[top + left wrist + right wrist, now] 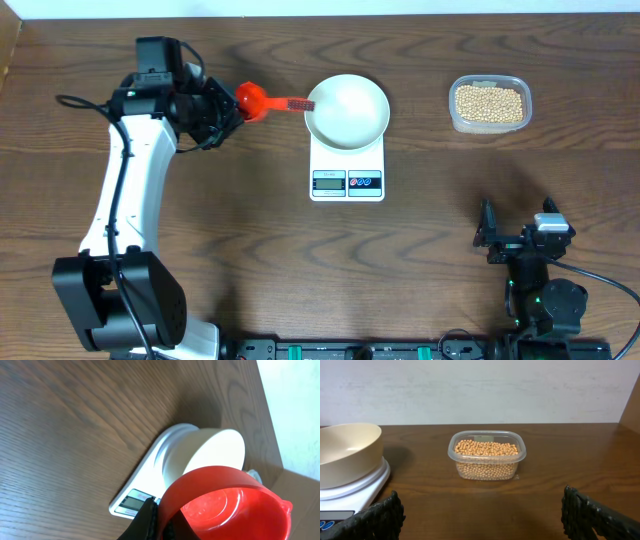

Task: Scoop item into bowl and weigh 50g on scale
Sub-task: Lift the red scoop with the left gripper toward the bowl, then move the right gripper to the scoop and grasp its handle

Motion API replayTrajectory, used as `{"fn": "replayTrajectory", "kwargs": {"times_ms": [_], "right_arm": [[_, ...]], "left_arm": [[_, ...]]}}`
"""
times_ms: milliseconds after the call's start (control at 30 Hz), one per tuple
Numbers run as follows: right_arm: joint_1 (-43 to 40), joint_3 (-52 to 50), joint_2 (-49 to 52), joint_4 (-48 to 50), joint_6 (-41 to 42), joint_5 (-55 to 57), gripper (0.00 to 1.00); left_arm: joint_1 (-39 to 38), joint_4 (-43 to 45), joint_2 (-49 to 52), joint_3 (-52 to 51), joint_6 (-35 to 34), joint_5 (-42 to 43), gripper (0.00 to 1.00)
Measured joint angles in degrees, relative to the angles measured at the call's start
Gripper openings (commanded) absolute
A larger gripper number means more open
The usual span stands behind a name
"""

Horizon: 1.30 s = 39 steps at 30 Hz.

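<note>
The white bowl [347,110] stands empty on the white scale [347,180] at mid-table; both show in the left wrist view, bowl [212,455] on scale [131,501], and in the right wrist view, bowl [347,452] and scale [357,492]. The beige beans [489,102] fill a clear tub [487,456] at the back right. My left gripper [228,112] is shut on an empty red scoop [252,100], left of the bowl, its handle [292,103] reaching toward the bowl's rim. The scoop's cup [230,505] fills the lower right of the left wrist view. My right gripper [515,237] is open and empty at the front right.
The tub of beans [489,104] stands right of the scale, apart from it. A pale wall [480,390] runs behind the table's far edge. Bare wood lies between the right gripper [480,515] and the tub.
</note>
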Motion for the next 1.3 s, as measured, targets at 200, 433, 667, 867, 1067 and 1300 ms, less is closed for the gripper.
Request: {"fn": "replayTrajectory", "kwargs": {"times_ms": [200,433,667,867,1067,1300], "right_arm": [[0.0,0.0,0.0,0.5,0.0,-0.1,0.99],[0.0,-0.2,0.2,14.3,4.5,-9.6,0.99],[0.0,1.9,6.9,17.6,9.4,-17.4,0.99],[0.0,15.2,23.5,17.8,10.4,-24.5,0.99],[-0.3,31.8,43.0,18.1,10.9,-35.1,0.99],[-0.8,52.2,66.6,18.2,17.5,-55.7,0.99]], "left_arm": [[-2.6,0.0,0.0,0.0,0.0,0.0,0.07],[-5.4,1.9,0.0,0.0,0.0,0.0,0.07],[-9.4,8.0,0.0,0.0,-0.2,0.0,0.07],[-12.7,12.3,0.0,0.0,-0.4,0.0,0.07],[-15.8,16.7,0.0,0.0,-5.8,-1.7,0.07],[-20.5,22.9,0.0,0.0,-10.9,-3.5,0.07]]}}
